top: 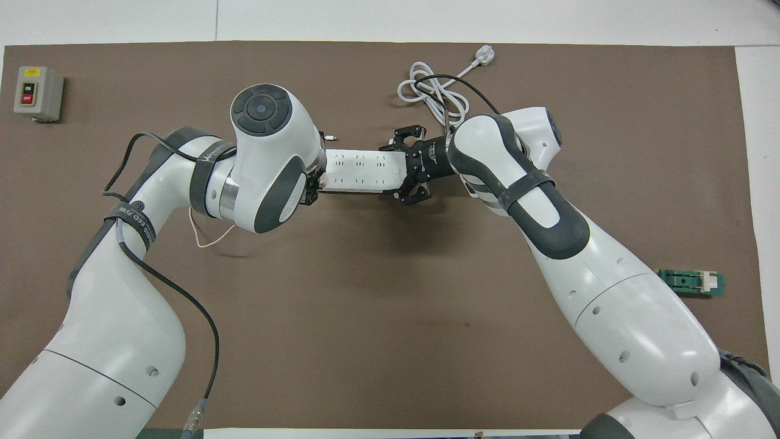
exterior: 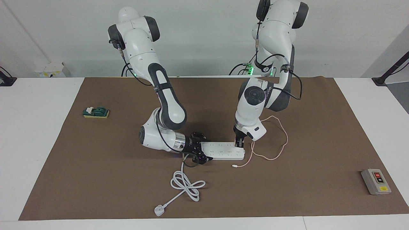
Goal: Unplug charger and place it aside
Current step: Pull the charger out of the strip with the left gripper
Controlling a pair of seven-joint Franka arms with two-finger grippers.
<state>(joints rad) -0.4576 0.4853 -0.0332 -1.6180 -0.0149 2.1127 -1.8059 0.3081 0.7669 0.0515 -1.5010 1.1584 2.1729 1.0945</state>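
Observation:
The long white power strip point(exterior: 223, 150) point(top: 359, 171) lies mid-table on the brown mat. The pink charger point(top: 325, 180) sits at the strip's end toward the left arm, mostly hidden under my left gripper point(exterior: 240, 145), which points down onto it and looks shut on it. Its thin pink cable point(exterior: 282, 140) point(top: 210, 241) loops on the mat beside that end, its free tip point(exterior: 235, 165) lying loose. My right gripper point(exterior: 207, 149) point(top: 399, 171) lies low and clasps the strip's other end, one finger on each long side.
The strip's thick white cord point(exterior: 187, 185) point(top: 429, 91) coils farther from the robots and ends in a white plug point(exterior: 158, 210). A grey switch box point(exterior: 376, 181) point(top: 38, 92) sits toward the left arm's end. A green block point(exterior: 96, 112) point(top: 691, 281) lies toward the right arm's end.

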